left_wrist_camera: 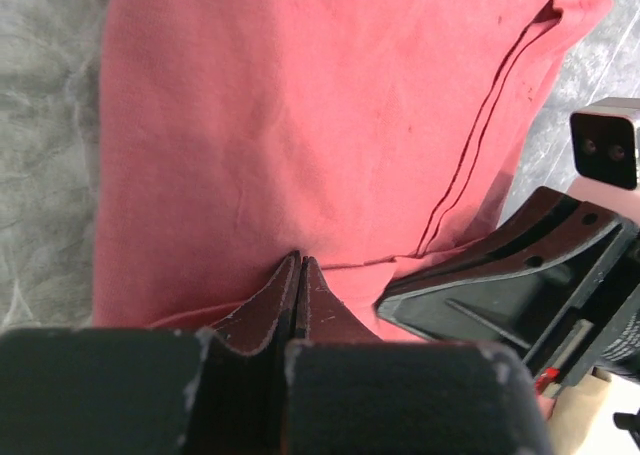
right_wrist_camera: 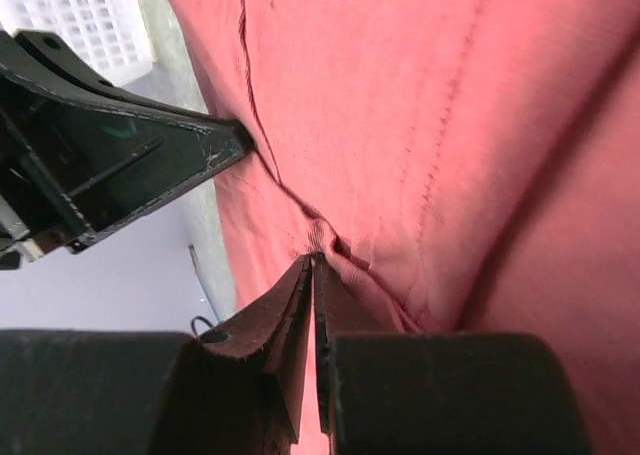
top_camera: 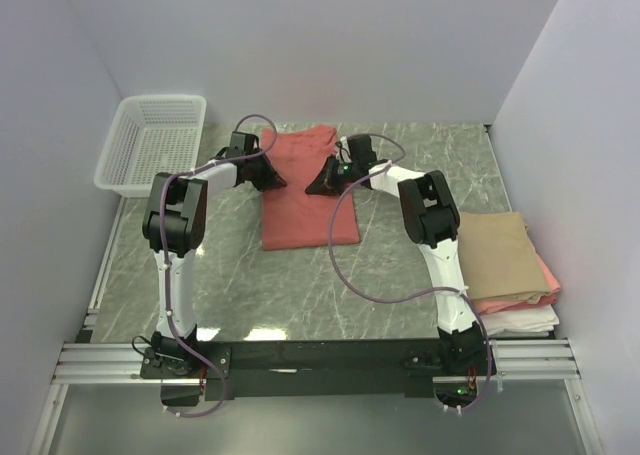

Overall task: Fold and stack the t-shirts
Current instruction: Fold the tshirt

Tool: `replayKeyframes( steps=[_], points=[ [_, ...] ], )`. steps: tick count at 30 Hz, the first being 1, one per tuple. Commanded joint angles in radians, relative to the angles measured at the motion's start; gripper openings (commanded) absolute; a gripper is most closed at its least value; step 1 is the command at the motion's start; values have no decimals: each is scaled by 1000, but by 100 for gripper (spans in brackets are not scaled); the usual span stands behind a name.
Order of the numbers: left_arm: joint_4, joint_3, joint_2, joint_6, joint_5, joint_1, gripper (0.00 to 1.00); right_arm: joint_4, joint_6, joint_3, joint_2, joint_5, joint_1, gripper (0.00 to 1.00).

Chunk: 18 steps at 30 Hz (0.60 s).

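Observation:
The salmon-red t-shirt (top_camera: 305, 210) lies folded into a narrow strip on the grey table, its long side running away from me. My left gripper (top_camera: 272, 178) is at its left edge and my right gripper (top_camera: 318, 187) is over its right part, both near the far half. In the left wrist view the jaws (left_wrist_camera: 300, 258) are pressed together on a crease of the red cloth (left_wrist_camera: 300, 125). In the right wrist view the jaws (right_wrist_camera: 313, 257) pinch a bunched fold of the shirt (right_wrist_camera: 420, 105). A folded tan shirt (top_camera: 505, 255) tops a pink one (top_camera: 545, 280) and a white one (top_camera: 520, 320) at the right.
A white mesh basket (top_camera: 150, 145) stands at the far left, close to the left arm. The folded stack sits against the right wall, beside the right arm's base. White walls close the table on three sides.

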<state>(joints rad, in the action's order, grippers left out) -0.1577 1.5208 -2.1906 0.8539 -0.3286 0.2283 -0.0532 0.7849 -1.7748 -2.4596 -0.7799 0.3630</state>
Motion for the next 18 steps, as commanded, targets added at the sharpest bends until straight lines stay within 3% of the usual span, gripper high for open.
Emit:
replayKeyframes(
  steps=[1, 10, 12, 15, 16, 18],
  points=[
    [4, 24, 28, -29, -20, -9, 1, -19, 46, -21, -30, 19, -22, 12],
    [1, 18, 81, -27, -33, -14, 1, -140, 13, -18, -1, 103, -22, 12],
    [3, 10, 83, -24, -30, -14, 5, -145, 5, -11, 10, 108, -19, 12],
    [49, -17, 109, -29, -53, -14, 17, -96, -16, 14, 60, 113, -13, 13],
    [61, -20, 118, -30, -53, -14, 25, -97, -21, 8, 70, 122, -13, 14],
    [61, -7, 136, -33, -44, -15, 29, -115, -45, -47, 79, 125, -15, 16]
  ],
)
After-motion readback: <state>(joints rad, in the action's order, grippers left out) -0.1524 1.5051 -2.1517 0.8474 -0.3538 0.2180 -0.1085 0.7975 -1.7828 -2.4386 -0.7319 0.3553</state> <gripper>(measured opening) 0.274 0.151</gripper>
